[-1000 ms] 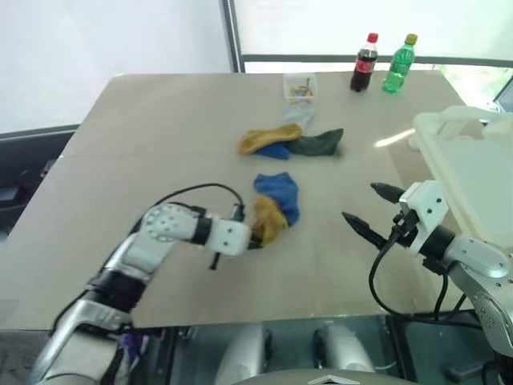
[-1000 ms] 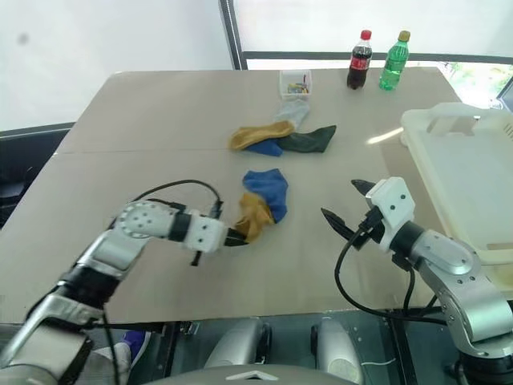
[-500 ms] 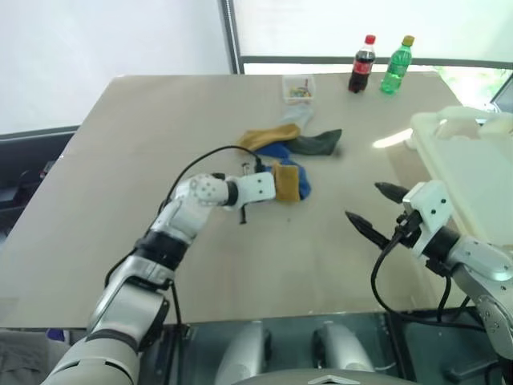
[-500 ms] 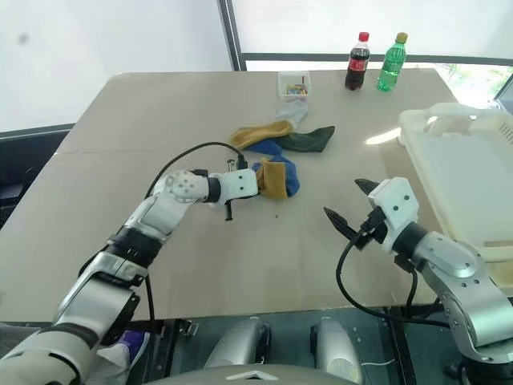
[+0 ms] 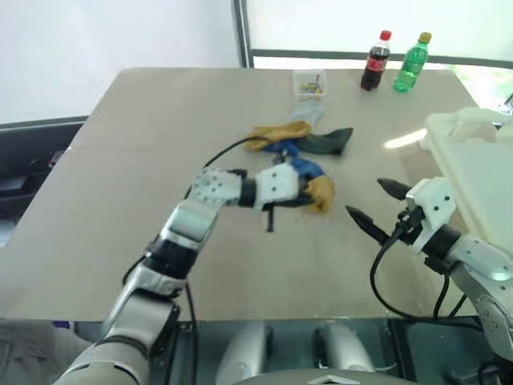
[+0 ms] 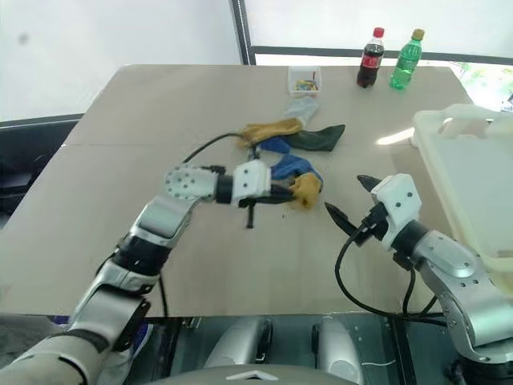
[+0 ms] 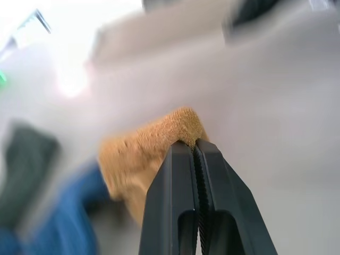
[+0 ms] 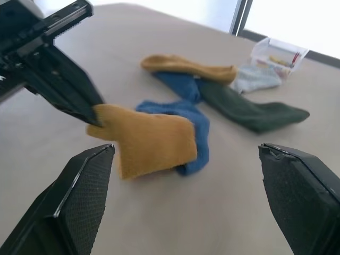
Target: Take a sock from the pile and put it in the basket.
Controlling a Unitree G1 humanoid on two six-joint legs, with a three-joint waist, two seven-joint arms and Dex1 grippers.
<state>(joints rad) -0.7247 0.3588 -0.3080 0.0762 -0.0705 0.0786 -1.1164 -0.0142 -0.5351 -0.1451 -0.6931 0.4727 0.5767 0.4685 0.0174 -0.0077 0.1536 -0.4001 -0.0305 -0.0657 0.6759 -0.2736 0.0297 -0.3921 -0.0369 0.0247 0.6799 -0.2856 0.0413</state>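
one mustard and blue sock (image 5: 314,183) is pinched in your left end effector (image 5: 307,196), just above the table (image 5: 144,144) near the pile (image 5: 300,138). your right end effector (image 5: 375,206) gapes wide, empty, beside the basket (image 5: 473,172).

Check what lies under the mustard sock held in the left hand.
A blue sock shows beneath and behind the mustard sock pinched by the left hand. The part under the mustard sock is hidden.

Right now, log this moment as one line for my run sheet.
left gripper: shut on yellow sock, lifted | right gripper: open, empty | basket: no sock seen inside | pile: on table
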